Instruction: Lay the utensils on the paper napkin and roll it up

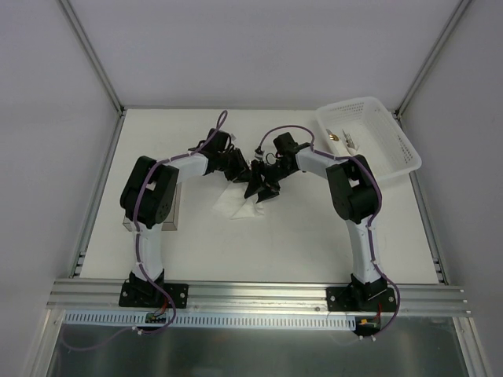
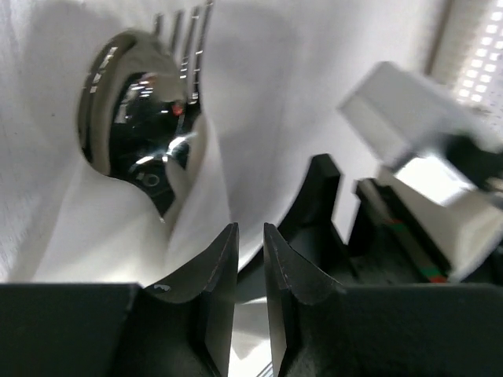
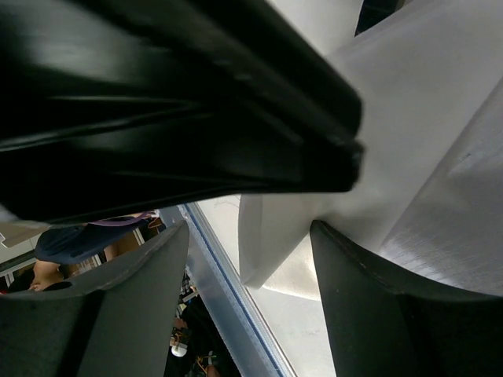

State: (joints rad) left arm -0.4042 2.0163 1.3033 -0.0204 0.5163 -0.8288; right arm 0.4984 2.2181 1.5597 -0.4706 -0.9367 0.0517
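Now, my left pincer point(image 2: 250, 236) is the nearer one

The shiny silver metal spoon point(image 2: 137, 149) and fork point(image 2: 185, 31) rest on the thin white paper napkin point(image 2: 267, 94), ahead-left of it, long axis pointing away. Its jaws stand narrowly apart, empty; the right pincer point(image 3: 247, 236) is spread.

White table point(image 1: 299, 243): paper napkin point(image 1: 236, 206) centre, basket point(image 1: 369, 137) far right, box point(image 1: 174, 212) left.
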